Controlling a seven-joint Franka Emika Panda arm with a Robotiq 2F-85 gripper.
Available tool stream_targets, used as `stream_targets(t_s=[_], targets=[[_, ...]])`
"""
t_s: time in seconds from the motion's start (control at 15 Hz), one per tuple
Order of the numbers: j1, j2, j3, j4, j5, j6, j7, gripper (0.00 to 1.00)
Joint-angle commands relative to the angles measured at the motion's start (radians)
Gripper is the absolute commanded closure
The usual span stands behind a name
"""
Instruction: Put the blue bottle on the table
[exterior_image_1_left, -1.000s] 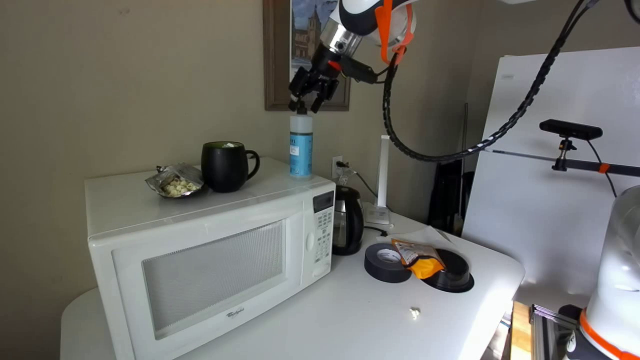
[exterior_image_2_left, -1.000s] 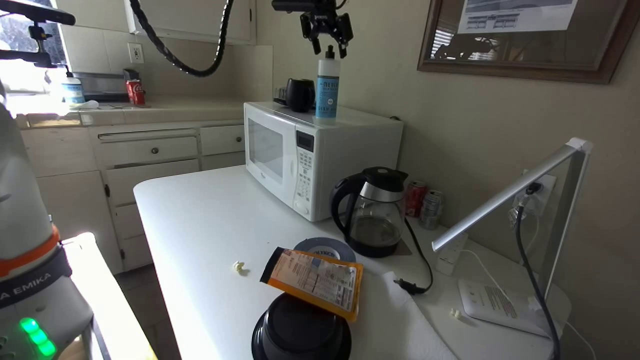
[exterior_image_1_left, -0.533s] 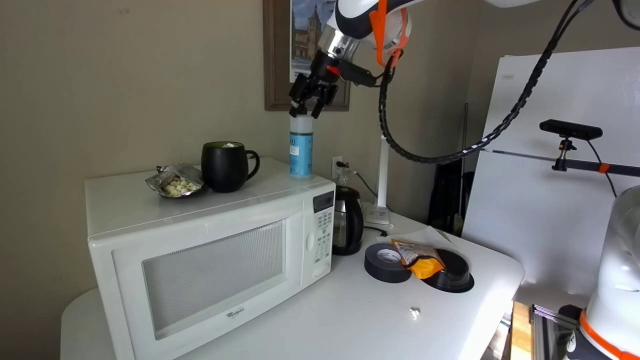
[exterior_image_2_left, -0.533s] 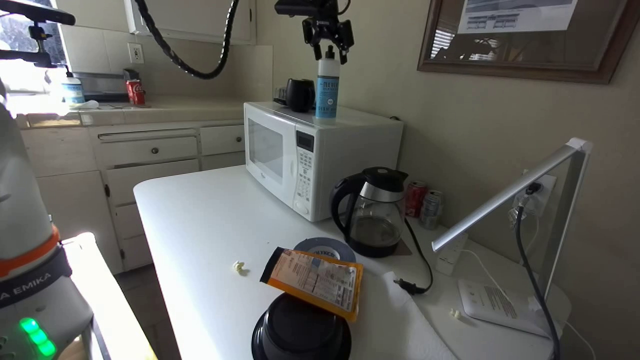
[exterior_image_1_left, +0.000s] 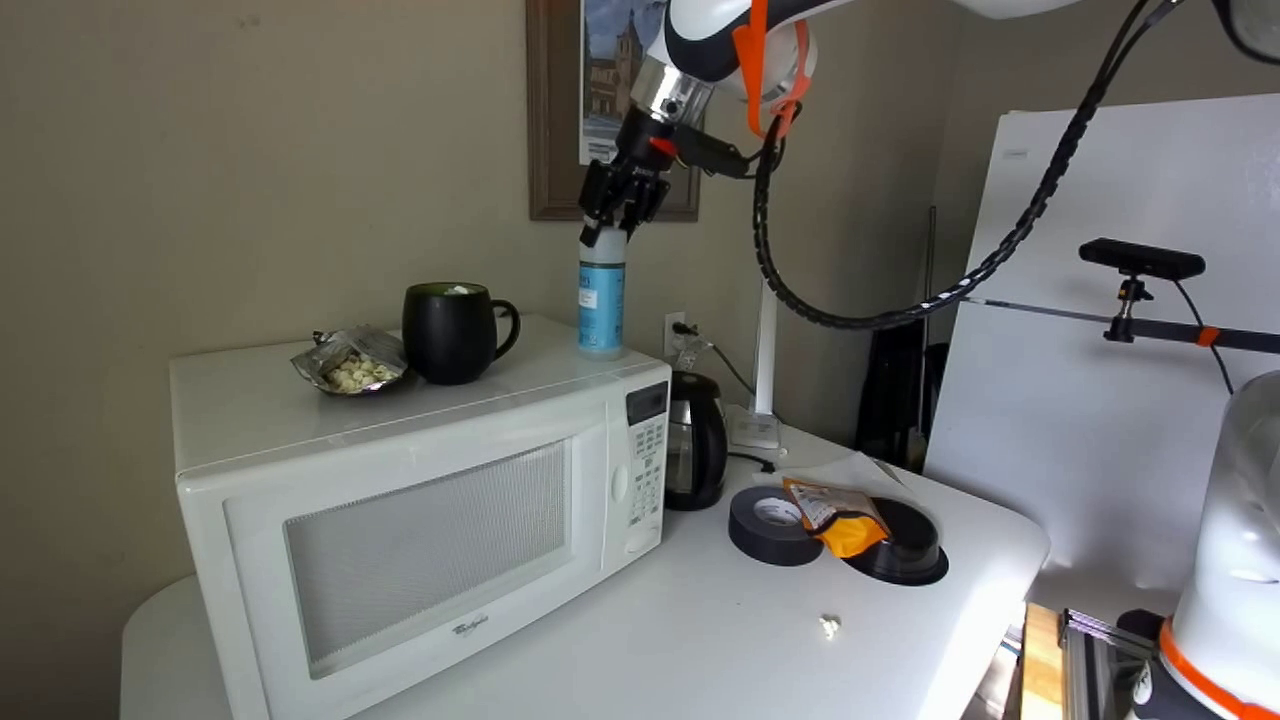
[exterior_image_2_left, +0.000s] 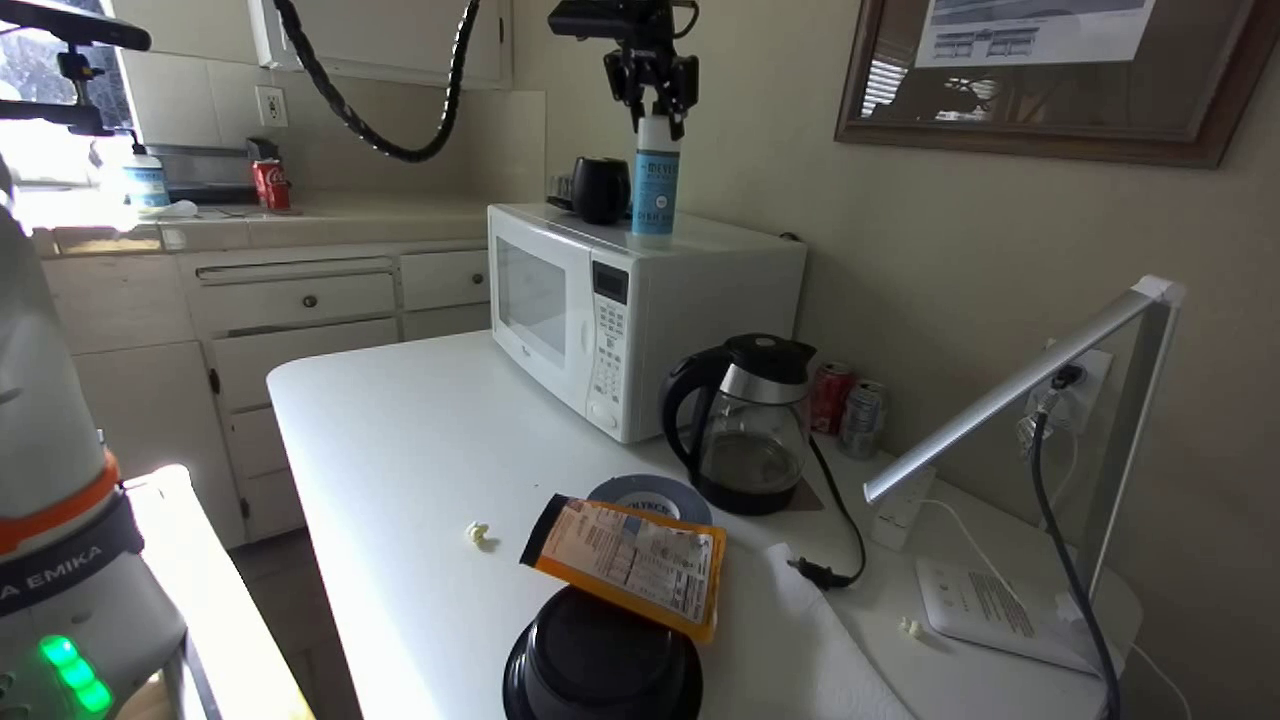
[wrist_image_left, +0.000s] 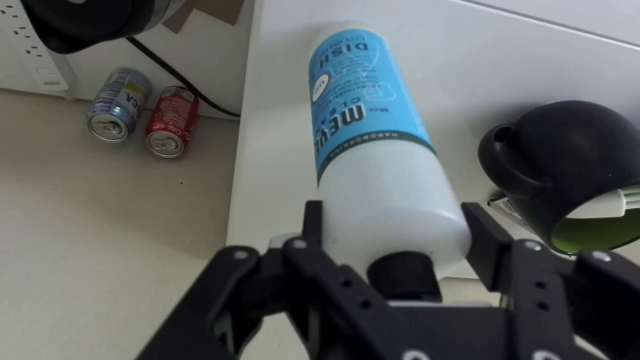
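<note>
The blue bottle (exterior_image_1_left: 601, 300) has a blue label, a cloudy white upper part and a black cap. It stands nearly upright on top of the white microwave, close to its control-panel end, in both exterior views. My gripper (wrist_image_left: 394, 220) has come down over the cap and is shut on the bottle's white shoulder, one finger pad (wrist_image_left: 313, 220) against either side. In an exterior view the gripper (exterior_image_2_left: 657, 125) points downward, with the cap mostly hidden between its fingers. Below, the white table (exterior_image_2_left: 420, 430) carries the microwave.
On the microwave (exterior_image_1_left: 420, 430) are a black mug (exterior_image_1_left: 450, 335) and an open foil bag (exterior_image_1_left: 350, 365). A kettle (exterior_image_2_left: 750, 420), a tape roll (exterior_image_1_left: 770, 525), an orange pouch (exterior_image_2_left: 640, 560), a black bowl (exterior_image_2_left: 600, 650), two cans (wrist_image_left: 170, 120) and a lamp (exterior_image_2_left: 1020, 390) stand on the table.
My gripper has moved down around the bottle's top, and its fingers have shut on the white shoulder. The bottle has shifted very slightly; its base stays on the microwave.
</note>
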Motion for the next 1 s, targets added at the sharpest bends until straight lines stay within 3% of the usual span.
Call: stream_targets(t_s=[0.0, 0.2, 0.33, 0.47, 0.93], targets=[[0.003, -0.058, 0.002, 0.019, 0.014, -0.040, -0.015, 0.57], [-0.014, -0.155, -0.012, 0.032, -0.053, -0.106, -0.009, 0.57], [-0.059, -0.211, -0.033, 0.029, -0.165, -0.113, 0.063, 0.57], [-0.109, -0.253, -0.071, 0.003, -0.204, -0.093, 0.099, 0.57], [-0.289, -0.241, -0.215, -0.143, -0.259, 0.007, 0.226, 0.57]])
